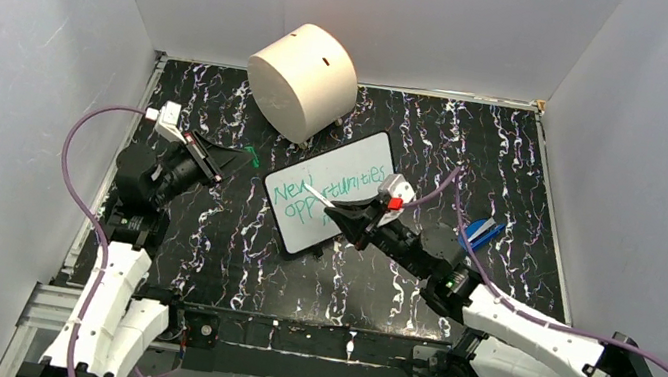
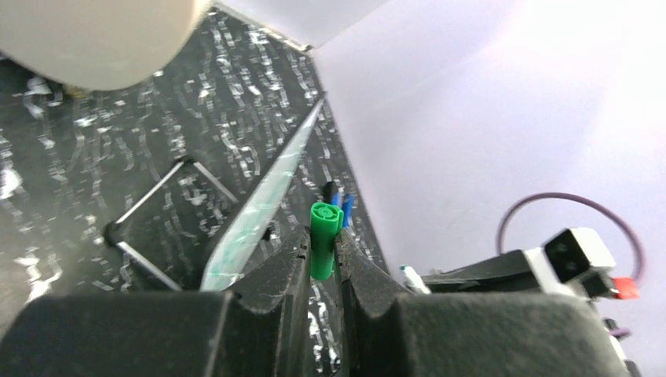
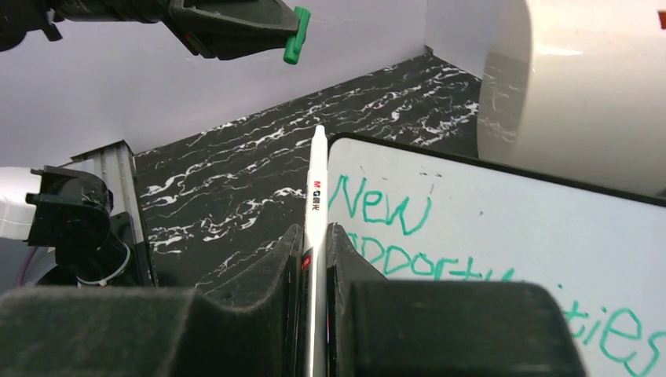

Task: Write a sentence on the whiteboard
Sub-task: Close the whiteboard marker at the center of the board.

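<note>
Right arm, nearest the lens, ends in a black gripper [image 1: 346,213] pinching a slim white marker [image 1: 317,194] over the central black-rimmed whiteboard [image 1: 317,239]; its green sentence [image 1: 364,175] reads "New opportunities".

Left wrist: the left gripper [image 2: 322,263], at the board's nine o'clock, clamps a green cap [image 2: 324,228].

Right wrist: the marker points toward twelve o'clock beside "New". Probably best to line the tip up with the cap and push the cap on gently.
</note>
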Motion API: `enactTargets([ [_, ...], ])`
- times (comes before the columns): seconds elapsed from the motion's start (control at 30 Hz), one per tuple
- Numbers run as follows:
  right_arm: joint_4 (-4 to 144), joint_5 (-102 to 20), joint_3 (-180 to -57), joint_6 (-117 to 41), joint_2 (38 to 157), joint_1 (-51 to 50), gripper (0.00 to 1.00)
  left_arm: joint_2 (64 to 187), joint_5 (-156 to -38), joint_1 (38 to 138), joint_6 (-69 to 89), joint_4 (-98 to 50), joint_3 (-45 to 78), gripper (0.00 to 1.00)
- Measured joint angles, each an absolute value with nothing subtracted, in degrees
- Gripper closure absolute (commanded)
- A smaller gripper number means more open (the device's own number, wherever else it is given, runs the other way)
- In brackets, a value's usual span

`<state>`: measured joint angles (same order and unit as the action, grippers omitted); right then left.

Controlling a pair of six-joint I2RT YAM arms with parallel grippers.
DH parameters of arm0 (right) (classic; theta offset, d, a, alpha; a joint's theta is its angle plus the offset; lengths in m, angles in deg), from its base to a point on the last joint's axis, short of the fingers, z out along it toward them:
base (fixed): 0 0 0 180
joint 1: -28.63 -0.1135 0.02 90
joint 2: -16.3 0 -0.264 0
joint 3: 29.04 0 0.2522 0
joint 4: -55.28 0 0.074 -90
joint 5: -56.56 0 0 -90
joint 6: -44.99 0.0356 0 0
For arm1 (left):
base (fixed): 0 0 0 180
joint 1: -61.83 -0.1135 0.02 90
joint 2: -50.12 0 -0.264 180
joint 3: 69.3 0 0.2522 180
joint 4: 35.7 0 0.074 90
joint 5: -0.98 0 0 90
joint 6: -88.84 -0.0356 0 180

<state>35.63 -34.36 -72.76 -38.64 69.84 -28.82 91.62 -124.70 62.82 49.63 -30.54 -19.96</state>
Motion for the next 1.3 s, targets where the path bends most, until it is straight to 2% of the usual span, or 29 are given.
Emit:
enactTargets([
  [0.2, 26.43, -35.63, -71.82, -38.96, 74.56, -29.69, 1.0, 89.87, -124.38, 67.04, 56.14, -41.73, -22.89, 1.0],
  [0.5, 15.63, -35.52, -71.4, -40.76, 79.96, -30.77, 1.0, 92.34, -117.82, 79.37, 59.51, -50.34, -24.29, 1.0],
  [1.3, 10.12, -31.61, -71.03, -41.65, 81.19, -31.4, 1.0, 94.28, -112.59, 82.95, 62.83, -57.18, -26.08, 1.0],
])
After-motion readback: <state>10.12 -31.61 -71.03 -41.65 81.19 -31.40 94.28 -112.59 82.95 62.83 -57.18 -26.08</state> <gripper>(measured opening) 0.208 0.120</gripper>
